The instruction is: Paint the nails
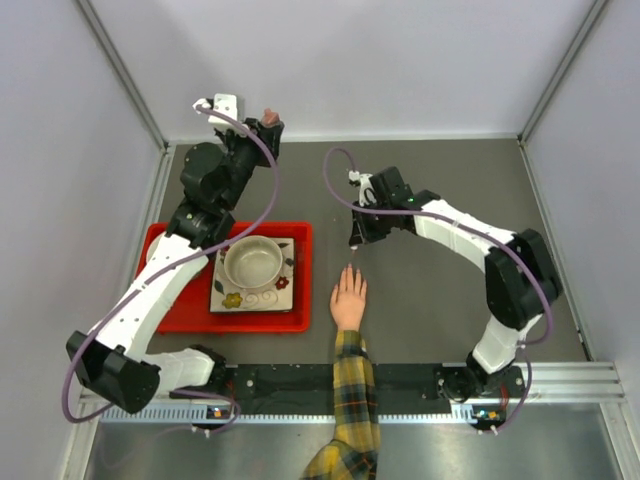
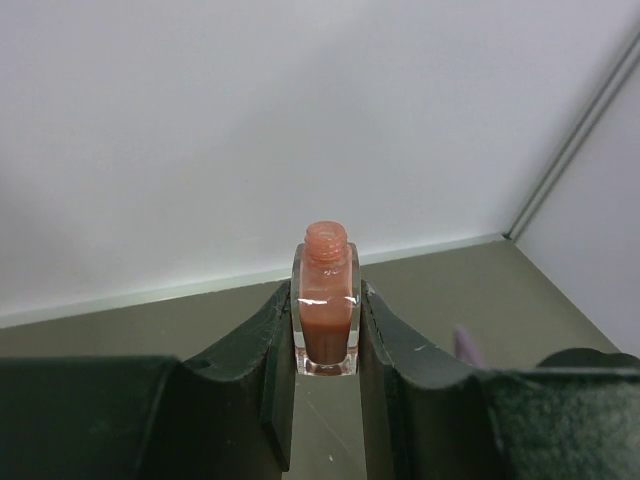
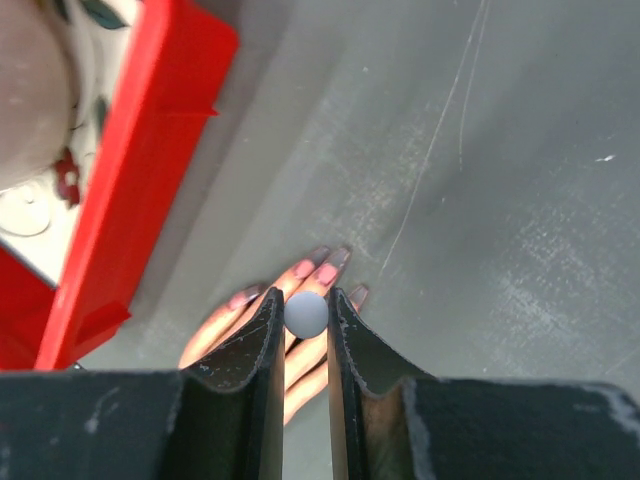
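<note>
The right gripper [image 3: 304, 300] hangs over the middle of the table [image 1: 450, 180], fingers pointing down. On its right lies a broad stretch of bare grey top, well apart from the side wall. On its left the red tray [image 3: 140, 170] runs close by. In the top view the tray's long edge is near the hand [image 1: 348, 298], with a narrow strip of table between. A bowl [image 1: 252, 262] sits on a plate [image 1: 232, 296] inside that tray.

The right jaws stand a little apart, clamped on a small grey round cap [image 3: 306, 314] seen end-on between the fingertips. Straight beneath it the hand lies flat on the table, palm down and fingers spread. The nails [image 3: 325, 272] are just under and just past the fingertips. They look pinkish to dark, but the wrist view is blurred there, so I cannot say which are coated.

The left gripper [image 2: 325, 290] is up at the far left, near the back wall [image 2: 250, 120] and well apart from the hand. Open table lies beyond its fingers up to that wall. Its jaws are pressed against both sides of an upright, uncapped bottle [image 2: 325, 310] of pink-orange polish, threaded neck standing above the fingertips.
</note>
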Tool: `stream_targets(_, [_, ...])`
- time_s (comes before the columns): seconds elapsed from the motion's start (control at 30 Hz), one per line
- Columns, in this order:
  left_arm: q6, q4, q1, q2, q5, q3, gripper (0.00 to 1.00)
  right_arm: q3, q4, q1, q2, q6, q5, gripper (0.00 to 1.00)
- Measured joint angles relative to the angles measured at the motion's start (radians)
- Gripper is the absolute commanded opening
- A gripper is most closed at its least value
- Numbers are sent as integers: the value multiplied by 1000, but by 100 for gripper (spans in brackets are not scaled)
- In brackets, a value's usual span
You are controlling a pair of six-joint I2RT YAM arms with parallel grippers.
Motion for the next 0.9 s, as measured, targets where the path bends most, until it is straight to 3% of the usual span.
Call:
stream_targets(0.43, [-73, 49, 143, 37, 322, 7, 0, 120, -30, -2, 130, 3, 19, 0])
stream_targets(0.9, [-112, 76, 164, 60, 424, 7, 0, 120, -60, 0, 153, 4, 19, 0])
